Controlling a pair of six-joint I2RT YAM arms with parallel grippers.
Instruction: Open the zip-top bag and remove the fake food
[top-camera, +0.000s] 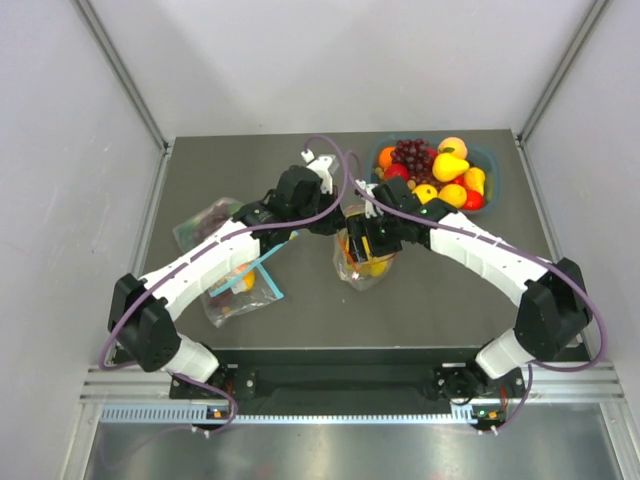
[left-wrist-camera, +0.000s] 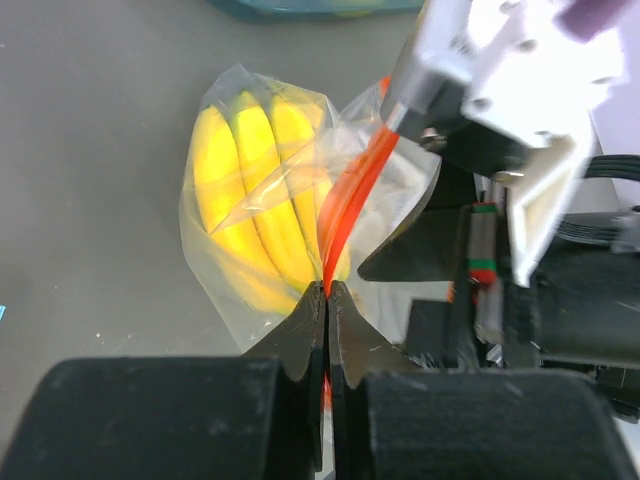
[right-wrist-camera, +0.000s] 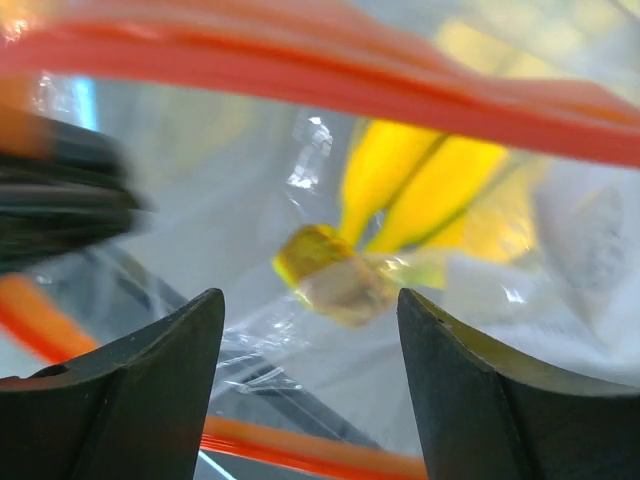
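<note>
The zip-top bag (top-camera: 362, 262) stands mid-table, clear, with a red-orange zip strip (left-wrist-camera: 352, 190). A yellow banana bunch (left-wrist-camera: 250, 190) shows inside it. No lemon or grape cluster shows in the bag. My left gripper (left-wrist-camera: 328, 292) is shut on one end of the zip strip; in the top view it (top-camera: 335, 222) is at the bag's upper left. My right gripper (right-wrist-camera: 310, 300) is open at the bag's mouth, between the two parted sides of the strip (right-wrist-camera: 330, 70), facing the banana stem (right-wrist-camera: 335, 275). In the top view it (top-camera: 368, 238) sits over the bag's top.
A teal bin (top-camera: 490, 160) of assorted plastic fruit stands at the back right. Two clear bags lie on the left: one with a blue strip (top-camera: 245, 285) under the left arm, one holding something dark (top-camera: 205, 222) farther back.
</note>
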